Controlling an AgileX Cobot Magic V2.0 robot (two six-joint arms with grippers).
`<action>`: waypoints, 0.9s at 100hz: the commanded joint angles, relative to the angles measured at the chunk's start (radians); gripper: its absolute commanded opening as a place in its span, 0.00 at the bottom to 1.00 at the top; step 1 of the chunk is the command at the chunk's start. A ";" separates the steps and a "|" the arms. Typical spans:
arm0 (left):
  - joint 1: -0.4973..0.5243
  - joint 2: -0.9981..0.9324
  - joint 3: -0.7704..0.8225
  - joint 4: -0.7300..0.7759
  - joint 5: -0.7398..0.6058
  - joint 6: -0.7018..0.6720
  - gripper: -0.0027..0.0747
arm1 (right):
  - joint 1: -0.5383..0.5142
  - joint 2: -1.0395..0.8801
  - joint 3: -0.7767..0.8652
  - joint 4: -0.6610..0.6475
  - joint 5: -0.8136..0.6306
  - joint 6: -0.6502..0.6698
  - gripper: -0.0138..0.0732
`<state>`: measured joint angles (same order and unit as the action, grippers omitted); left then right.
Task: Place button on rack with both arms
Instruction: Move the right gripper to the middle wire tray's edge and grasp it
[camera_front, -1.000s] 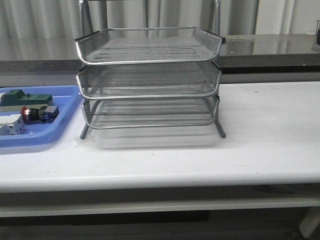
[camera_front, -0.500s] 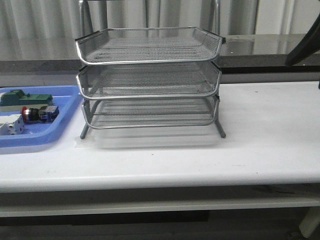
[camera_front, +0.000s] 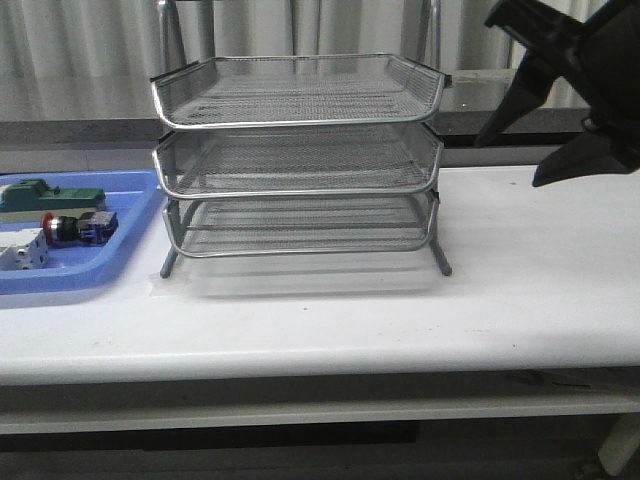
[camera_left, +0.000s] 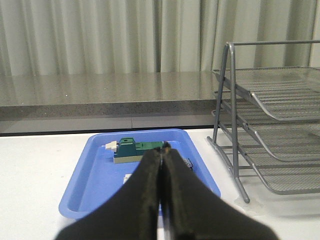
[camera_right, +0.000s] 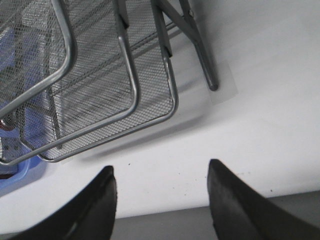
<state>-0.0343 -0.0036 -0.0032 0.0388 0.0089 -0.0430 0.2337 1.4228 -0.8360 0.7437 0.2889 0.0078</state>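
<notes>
The button (camera_front: 75, 228) lies on its side in the blue tray (camera_front: 110, 262) at the left, red cap pointing left. The three-tier wire rack (camera_front: 298, 160) stands mid-table with all tiers empty; it also shows in the left wrist view (camera_left: 280, 125) and the right wrist view (camera_right: 125, 75). My right gripper (camera_front: 520, 155) is open and empty, high to the right of the rack, with bare table between its fingers in the right wrist view (camera_right: 161, 170). My left gripper (camera_left: 162, 149) is shut and empty, well short of the blue tray (camera_left: 85, 185); its fingers hide the button.
A green block (camera_front: 50, 196) lies at the back of the tray, also seen in the left wrist view (camera_left: 132, 150). A white block (camera_front: 22, 254) lies at the tray's front. A grey counter (camera_front: 540, 95) runs behind the table, with curtains beyond.
My right arm has come into the front view from the upper right and moved left and down towards the rack. The button, tray and rack have not moved.
</notes>
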 joint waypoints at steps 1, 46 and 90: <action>0.003 -0.032 0.056 0.001 -0.082 -0.010 0.01 | 0.005 0.018 -0.065 0.038 -0.043 -0.008 0.65; 0.003 -0.032 0.056 0.001 -0.082 -0.010 0.01 | 0.007 0.194 -0.183 0.108 -0.025 -0.016 0.65; 0.003 -0.032 0.056 0.001 -0.082 -0.010 0.01 | 0.008 0.227 -0.205 0.319 0.017 -0.217 0.65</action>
<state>-0.0343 -0.0036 -0.0032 0.0388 0.0089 -0.0430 0.2420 1.6887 -1.0074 0.9901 0.3128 -0.1458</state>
